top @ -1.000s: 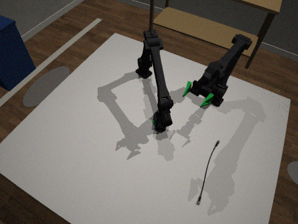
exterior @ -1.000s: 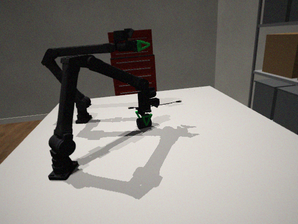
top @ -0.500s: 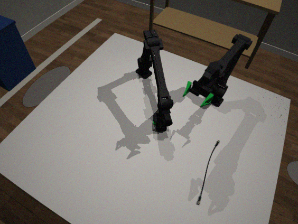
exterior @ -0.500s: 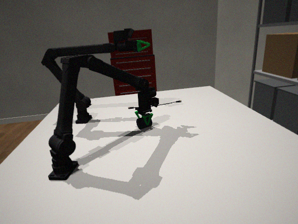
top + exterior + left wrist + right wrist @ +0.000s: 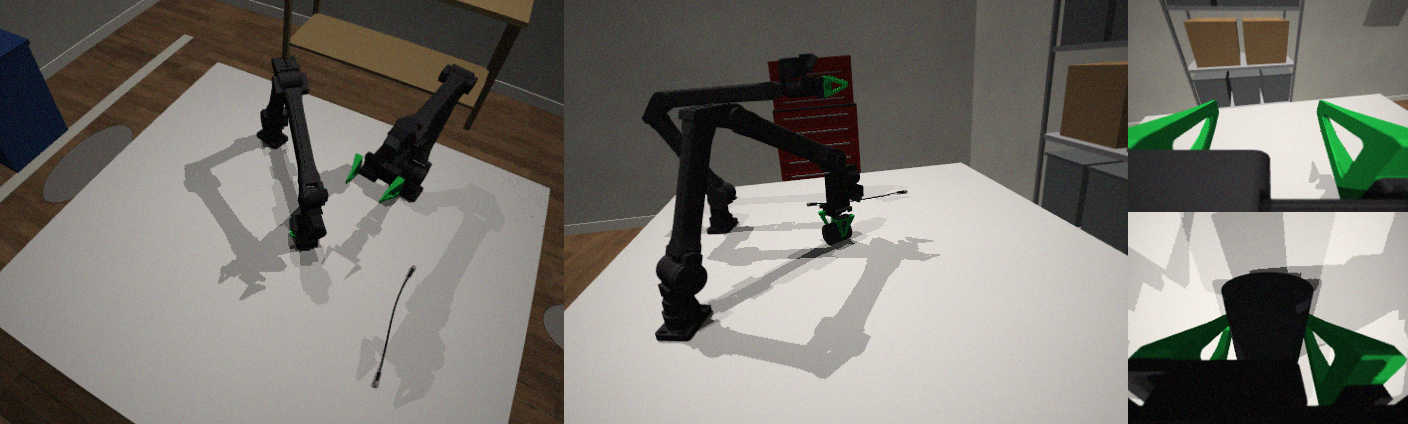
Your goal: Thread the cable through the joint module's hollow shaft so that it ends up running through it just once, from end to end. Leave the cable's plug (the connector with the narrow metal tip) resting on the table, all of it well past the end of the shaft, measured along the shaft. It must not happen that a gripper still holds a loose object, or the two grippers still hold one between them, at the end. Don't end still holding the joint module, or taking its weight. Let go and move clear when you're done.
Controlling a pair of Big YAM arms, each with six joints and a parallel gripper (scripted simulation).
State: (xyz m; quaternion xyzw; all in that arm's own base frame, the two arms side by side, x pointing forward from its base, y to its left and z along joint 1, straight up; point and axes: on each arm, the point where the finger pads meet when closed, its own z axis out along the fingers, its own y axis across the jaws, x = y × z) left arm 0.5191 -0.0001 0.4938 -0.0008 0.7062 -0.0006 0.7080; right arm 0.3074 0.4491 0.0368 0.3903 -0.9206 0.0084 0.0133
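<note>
The black cable [image 5: 390, 325] [image 5: 879, 196] lies slightly curved on the table, away from the module, with a connector at each end. Which end has the narrow tip is too small to tell. The joint module [image 5: 831, 233] [image 5: 1265, 335], a black cylinder, sits between the right gripper's green fingers; its bore is not visible. My right gripper [image 5: 837, 229] [image 5: 1267, 317] points down and is shut on it, low over the table. Whether the module touches the table is unclear. My left gripper [image 5: 364, 192] [image 5: 844, 85] [image 5: 1267, 105] is open, empty and raised high.
The white table [image 5: 125, 325] [image 5: 989, 350] carries both arms' bases and shadows. The right arm's wrist hides part of the cable in the exterior view. A shelf with cardboard boxes [image 5: 1213, 43] stands beyond the table, and a red cabinet [image 5: 814, 135] stands behind the arms.
</note>
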